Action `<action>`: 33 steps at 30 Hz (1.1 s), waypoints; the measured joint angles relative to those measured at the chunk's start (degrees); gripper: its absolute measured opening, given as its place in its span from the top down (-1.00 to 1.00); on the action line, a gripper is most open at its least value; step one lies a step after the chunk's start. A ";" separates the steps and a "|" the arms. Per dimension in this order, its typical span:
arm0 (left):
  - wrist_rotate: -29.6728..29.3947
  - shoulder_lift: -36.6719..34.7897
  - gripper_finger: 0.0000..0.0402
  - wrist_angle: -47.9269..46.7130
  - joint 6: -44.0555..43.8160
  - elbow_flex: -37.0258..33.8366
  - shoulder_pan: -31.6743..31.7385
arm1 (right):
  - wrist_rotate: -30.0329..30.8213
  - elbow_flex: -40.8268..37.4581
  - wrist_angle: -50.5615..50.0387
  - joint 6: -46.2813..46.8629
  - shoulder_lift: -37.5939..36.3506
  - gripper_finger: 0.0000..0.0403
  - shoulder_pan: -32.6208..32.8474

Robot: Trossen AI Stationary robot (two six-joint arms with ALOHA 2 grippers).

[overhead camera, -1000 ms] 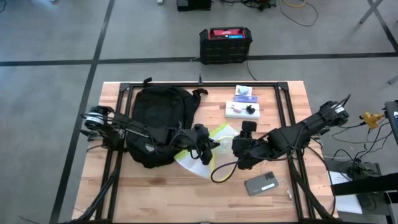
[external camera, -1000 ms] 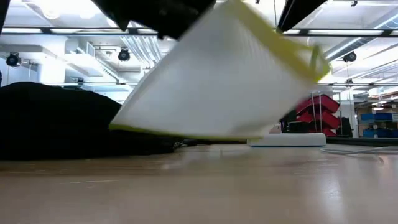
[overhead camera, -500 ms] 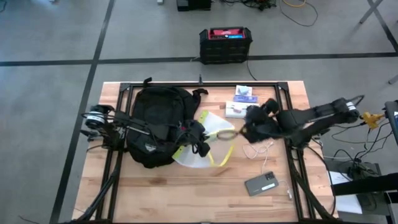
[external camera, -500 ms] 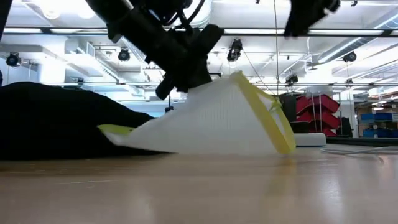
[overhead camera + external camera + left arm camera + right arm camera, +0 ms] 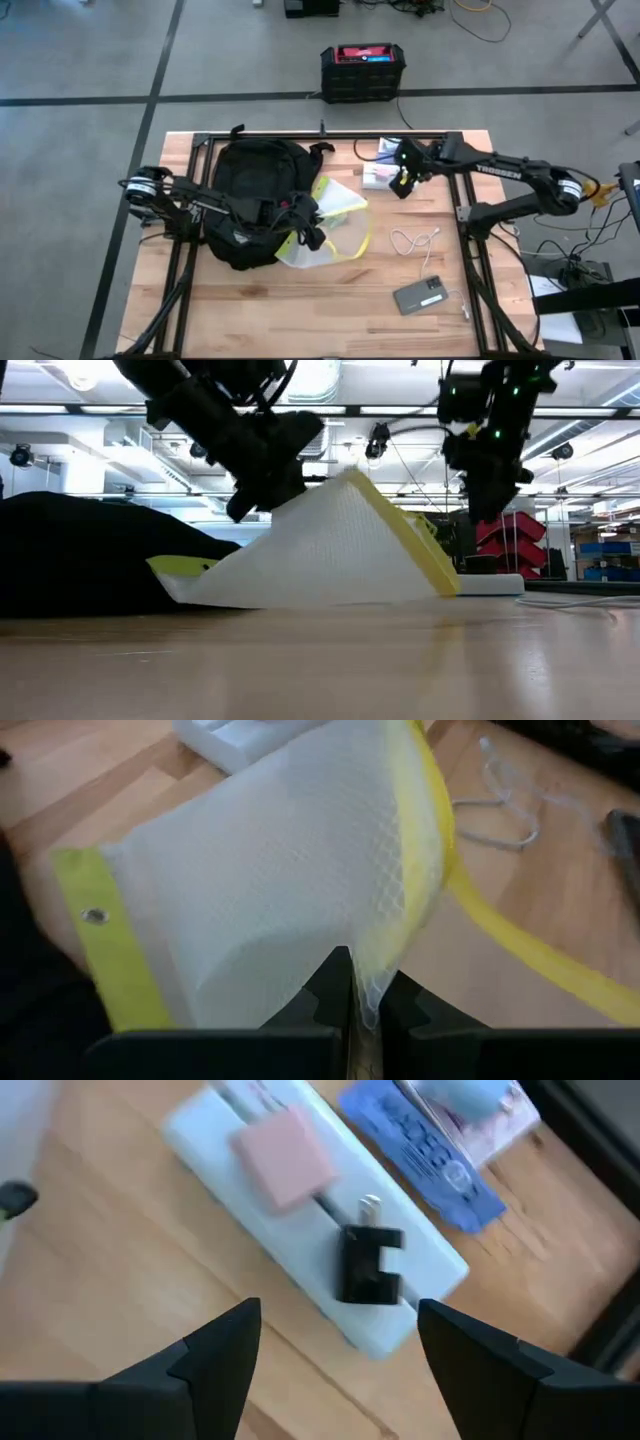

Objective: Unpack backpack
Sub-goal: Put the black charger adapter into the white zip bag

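Beside the backpack (image 5: 255,190), left gripper (image 5: 352,1005) pinches a white mesh bag (image 5: 290,890); right gripper (image 5: 335,1345) hovers, fingers wide.

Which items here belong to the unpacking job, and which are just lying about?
In the job:
- backpack
- white mesh bag, pinched by left hand
- open right hand

Lying about:
- phone
- white cable
- black box on floor

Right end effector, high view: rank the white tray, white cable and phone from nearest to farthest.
From the right end effector:
1. White tray, directly beside it near the table's back edge.
2. White cable, loose on the wood mid-table.
3. Phone, near the front edge.
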 joint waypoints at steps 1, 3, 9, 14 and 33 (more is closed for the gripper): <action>-0.02 0.00 1.00 0.26 -0.02 -0.35 0.00 | -0.46 -0.17 0.09 -0.48 0.46 -0.35 -1.39; -0.05 -0.07 1.00 0.99 -0.15 -1.17 0.00 | -2.70 -0.45 0.15 -2.13 1.22 -0.42 -3.30; -0.10 -0.07 1.00 6.92 -0.54 -4.17 0.09 | -6.42 -0.74 3.11 -5.12 6.48 -0.59 -6.68; 0.19 0.02 1.00 9.95 -1.44 -5.94 0.04 | -6.32 -0.78 5.76 -6.53 12.23 -0.56 -7.69; 0.28 0.09 1.00 11.60 -2.84 -7.41 -0.05 | -6.06 -0.83 -1.34 -4.84 7.09 0.40 -6.21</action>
